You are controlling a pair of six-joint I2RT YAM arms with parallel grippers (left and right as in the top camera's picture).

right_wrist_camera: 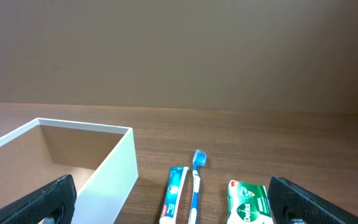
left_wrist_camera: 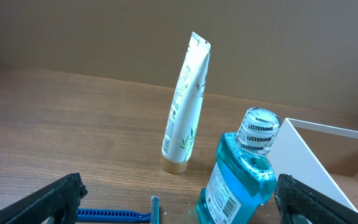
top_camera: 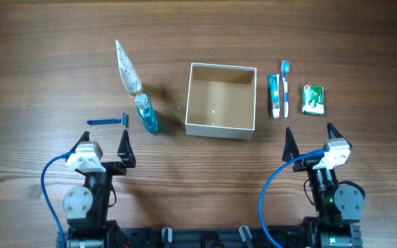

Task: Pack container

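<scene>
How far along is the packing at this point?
Nothing looks done: the container is empty. Nothing is in hand: the left gripper and right gripper are both open, short of the items. All six wait outside: tube, mouthwash bottle and razor to the container's left; toothpaste, toothbrush and green packet to its right.

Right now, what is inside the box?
Nothing: overhead, the box shows only its bare tan floor. In the right wrist view, its near walls hide part of that floor.

surface: brown wood-grain table (top_camera: 40,62) | backdrop: plain tan-brown wall (right_wrist_camera: 179,50) | light: even, soft
</scene>
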